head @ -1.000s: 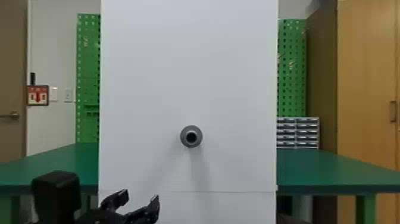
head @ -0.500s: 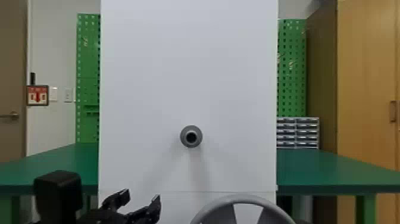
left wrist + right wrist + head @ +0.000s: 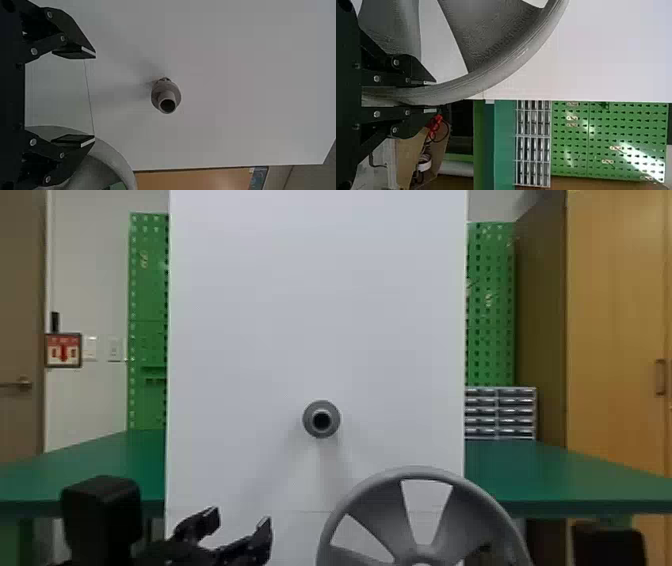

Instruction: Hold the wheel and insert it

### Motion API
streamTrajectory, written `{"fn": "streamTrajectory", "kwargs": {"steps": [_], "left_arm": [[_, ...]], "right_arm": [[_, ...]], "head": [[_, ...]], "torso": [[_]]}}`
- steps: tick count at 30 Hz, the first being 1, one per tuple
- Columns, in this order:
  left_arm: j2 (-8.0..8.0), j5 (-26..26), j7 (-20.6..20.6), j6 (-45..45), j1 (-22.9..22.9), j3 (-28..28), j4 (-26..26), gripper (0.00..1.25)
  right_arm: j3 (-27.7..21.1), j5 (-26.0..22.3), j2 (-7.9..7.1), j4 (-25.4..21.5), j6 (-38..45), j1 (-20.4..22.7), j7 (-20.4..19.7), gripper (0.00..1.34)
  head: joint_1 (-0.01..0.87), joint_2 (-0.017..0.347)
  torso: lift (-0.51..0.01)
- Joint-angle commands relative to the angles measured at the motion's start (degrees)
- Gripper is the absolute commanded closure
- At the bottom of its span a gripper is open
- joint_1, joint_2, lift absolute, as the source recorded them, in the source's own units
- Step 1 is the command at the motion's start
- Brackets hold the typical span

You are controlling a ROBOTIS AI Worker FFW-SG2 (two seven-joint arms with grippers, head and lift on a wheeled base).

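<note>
Grey plastic-looking wheel [image 3: 381, 512], smooth round rim, broad spokes, wedge-shaped gaps, sits below and right of the grey hollow round peg [image 3: 308, 420], rim pinched in black two-fingered right gripper [image 3: 431, 97], black two-fingered left gripper [image 3: 241, 517] wide.

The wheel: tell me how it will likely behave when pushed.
The wheel looks stiff: its broad spokes and rim show no sag. It may swivel if pushed off-centre, since the right gripper pinches only its rim. Its round edge would probably roll if set down upright.
</note>
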Motion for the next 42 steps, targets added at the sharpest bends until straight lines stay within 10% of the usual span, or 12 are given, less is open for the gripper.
{"fn": "streamTrajectory", "kwargs": {"steps": [1,42], "left_arm": [[0.0,-0.1,0.0,0.0,-0.1,-0.1,0.0,0.49],[0.0,-1.0,1.3,1.5,-1.1,-2.3,0.1,0.49]], "right_arm": [[-0.1,-0.2,-0.28,-1.1,2.7,-2.4,0.0,1.09],[-2.9,-3.2,-1.07,-3.0,23.5,-24.7,0.0,1.09]], "head": [[0.0,0.029],[0.0,0.029]], "torso": [[-0.489],[-0.488]]}}
